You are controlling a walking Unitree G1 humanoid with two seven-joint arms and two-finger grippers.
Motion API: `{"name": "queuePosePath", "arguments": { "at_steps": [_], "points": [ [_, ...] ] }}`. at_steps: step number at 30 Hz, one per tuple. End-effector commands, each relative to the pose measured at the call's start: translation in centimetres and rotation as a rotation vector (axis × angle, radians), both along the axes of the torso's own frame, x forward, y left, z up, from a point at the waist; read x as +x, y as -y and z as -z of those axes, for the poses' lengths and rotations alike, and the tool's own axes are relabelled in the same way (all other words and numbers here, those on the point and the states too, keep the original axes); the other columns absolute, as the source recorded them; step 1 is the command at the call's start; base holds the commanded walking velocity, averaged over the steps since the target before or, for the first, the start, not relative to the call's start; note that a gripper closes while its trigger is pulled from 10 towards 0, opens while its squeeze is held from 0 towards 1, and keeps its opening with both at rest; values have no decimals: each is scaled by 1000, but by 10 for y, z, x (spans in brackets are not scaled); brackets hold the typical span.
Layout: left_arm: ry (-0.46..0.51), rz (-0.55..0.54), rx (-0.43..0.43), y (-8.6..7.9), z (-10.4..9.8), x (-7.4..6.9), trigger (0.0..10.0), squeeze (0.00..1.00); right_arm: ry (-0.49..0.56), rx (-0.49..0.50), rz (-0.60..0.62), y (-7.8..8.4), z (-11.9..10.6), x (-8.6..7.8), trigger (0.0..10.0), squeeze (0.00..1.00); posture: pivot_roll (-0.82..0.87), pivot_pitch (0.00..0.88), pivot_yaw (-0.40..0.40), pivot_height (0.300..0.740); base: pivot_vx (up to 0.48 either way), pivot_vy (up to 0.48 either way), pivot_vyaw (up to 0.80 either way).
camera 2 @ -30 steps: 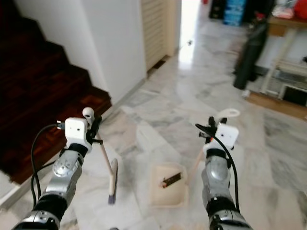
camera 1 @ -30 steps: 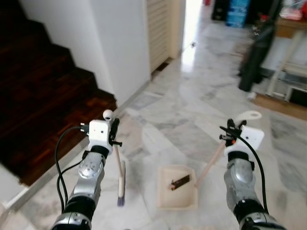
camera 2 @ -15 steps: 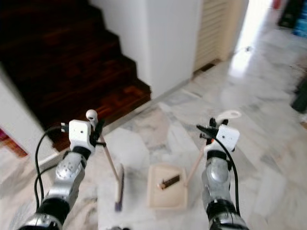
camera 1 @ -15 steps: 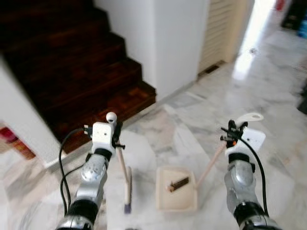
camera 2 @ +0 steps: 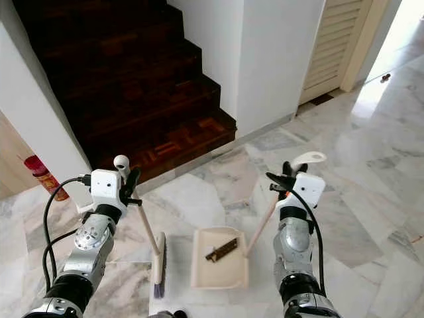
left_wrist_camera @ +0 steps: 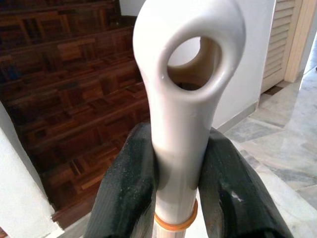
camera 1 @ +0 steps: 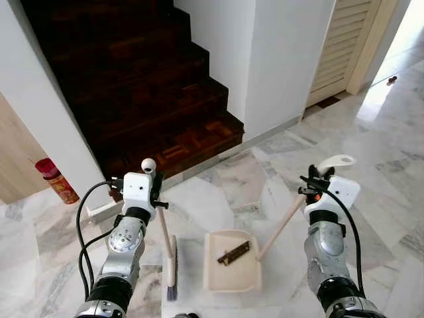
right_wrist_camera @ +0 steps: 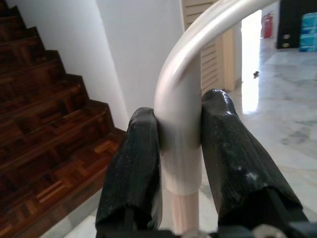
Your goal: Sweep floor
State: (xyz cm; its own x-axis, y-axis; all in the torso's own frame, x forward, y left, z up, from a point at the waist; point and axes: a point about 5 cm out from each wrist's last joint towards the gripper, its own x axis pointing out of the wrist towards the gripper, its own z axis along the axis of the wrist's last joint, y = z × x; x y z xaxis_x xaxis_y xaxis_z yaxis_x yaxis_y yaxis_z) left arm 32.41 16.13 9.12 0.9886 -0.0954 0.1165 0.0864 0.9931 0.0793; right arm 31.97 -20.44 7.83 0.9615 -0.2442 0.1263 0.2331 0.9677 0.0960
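The left gripper (left_wrist_camera: 178,168) pinched the broom (camera 1: 169,255), its bristle head lying near-to-far just left of the dustpan (camera 1: 232,262), whose handle the right gripper (right_wrist_camera: 181,148) clamped, slanting right.

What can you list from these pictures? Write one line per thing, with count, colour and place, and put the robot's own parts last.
Hand broom with pale wooden handle: one, cream, on the floor before the left arm.
Cream plastic dustpan with long handle: one, on the marble floor between the arms.
Dark comb-like piece: one, brown, in the dustpan.
Dark wooden staircase: one, ahead on the left.
Red spray can: one, by the white wall at far left.
Louvred door: one, cream, upper right.
Left gripper: one, black, shut on the broom's handle.
Right gripper: one, black, shut on the dustpan's handle.
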Motion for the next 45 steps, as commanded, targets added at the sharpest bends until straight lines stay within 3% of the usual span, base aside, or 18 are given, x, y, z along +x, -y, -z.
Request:
{"name": "queuePosePath", "arguments": {
  "at_steps": [1,21,27,39,45],
  "points": [
    [42,-18,-8,-4,-11,3,10000,0,49,4,5,0,-11,4,10000,0,19,0,61,740,0,0,0],
    [45,-1,-11,0,-14,4,10000,0,50,-10,1,-4,-13,7,10000,0,25,0,66,740,0,310,0],
    [45,5,-11,1,-14,3,10000,0,47,7,2,-6,-11,6,10000,0,26,0,68,740,0,276,757],
    [41,11,-13,1,-14,3,10000,0,47,-10,-2,-6,-12,6,10000,0,26,0,70,740,0,0,90],
    [42,13,-12,2,-14,3,10000,0,49,-10,-12,-8,-12,7,10000,0,25,0,68,740,0,0,669]
  ]
}}
